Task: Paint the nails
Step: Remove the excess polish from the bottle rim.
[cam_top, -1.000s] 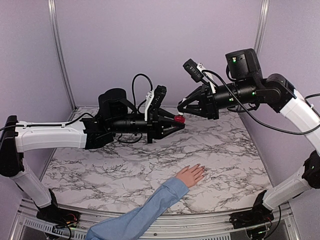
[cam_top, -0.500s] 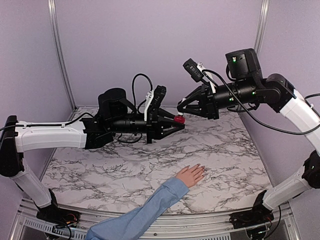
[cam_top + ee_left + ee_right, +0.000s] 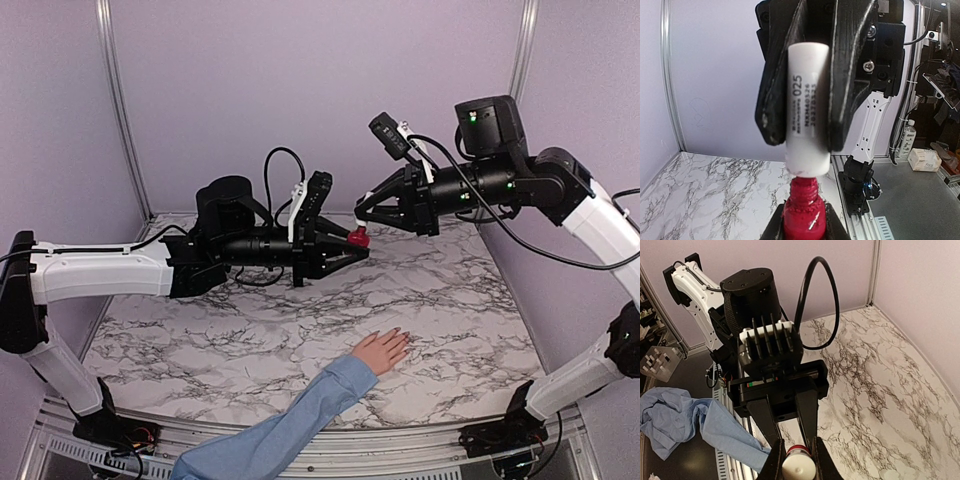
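Note:
A small red nail-polish bottle [image 3: 803, 216] is clamped upright in my left gripper [image 3: 803, 229], held high over the table's middle. Its threaded neck shows bare just below the white cap [image 3: 808, 125]. My right gripper [image 3: 798, 461] is shut on that cap [image 3: 798, 468] and reaches in from the right to meet the left gripper [image 3: 352, 243] in the top view. A light-skinned hand [image 3: 380, 351] in a blue sleeve [image 3: 300, 425] lies flat on the marble table [image 3: 200, 330] below. Its nails [image 3: 402, 338] are too small to make out.
Purple walls close the back and both sides. Both arms stretch across mid-air above the marble top. The sleeved forearm crosses the near table edge [image 3: 420, 432] between the two arm bases. Blue cloth [image 3: 670, 415] lies off the table in the right wrist view.
My right gripper has shifted slightly up and to the right with the cap. The left arm, the bottle and the hand have stayed still.

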You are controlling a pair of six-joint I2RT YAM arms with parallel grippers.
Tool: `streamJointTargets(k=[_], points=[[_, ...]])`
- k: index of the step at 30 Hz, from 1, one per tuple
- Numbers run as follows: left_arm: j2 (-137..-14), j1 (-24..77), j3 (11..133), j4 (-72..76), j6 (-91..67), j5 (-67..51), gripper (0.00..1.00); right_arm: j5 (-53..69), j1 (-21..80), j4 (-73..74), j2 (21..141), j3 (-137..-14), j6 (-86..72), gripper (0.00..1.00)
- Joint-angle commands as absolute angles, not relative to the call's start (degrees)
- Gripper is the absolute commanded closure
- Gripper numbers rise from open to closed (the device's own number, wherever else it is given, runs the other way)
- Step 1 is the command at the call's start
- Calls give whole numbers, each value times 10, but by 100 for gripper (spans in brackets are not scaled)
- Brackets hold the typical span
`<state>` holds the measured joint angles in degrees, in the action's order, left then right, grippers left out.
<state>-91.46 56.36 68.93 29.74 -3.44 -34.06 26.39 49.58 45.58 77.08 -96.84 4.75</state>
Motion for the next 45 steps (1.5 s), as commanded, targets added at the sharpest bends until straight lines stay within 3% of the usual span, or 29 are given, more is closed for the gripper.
streamJointTargets(k=[1, 24, 45], points=[[-913, 561, 694, 285, -31, -325, 100, 295, 509, 405, 754, -980, 36, 100], [-900, 560, 686, 284, -28, -316, 100, 258, 506, 436, 724, -967, 34, 100], [-907, 564, 700, 284, -21, -329, 100, 306, 449, 392, 731, -944, -12, 100]])
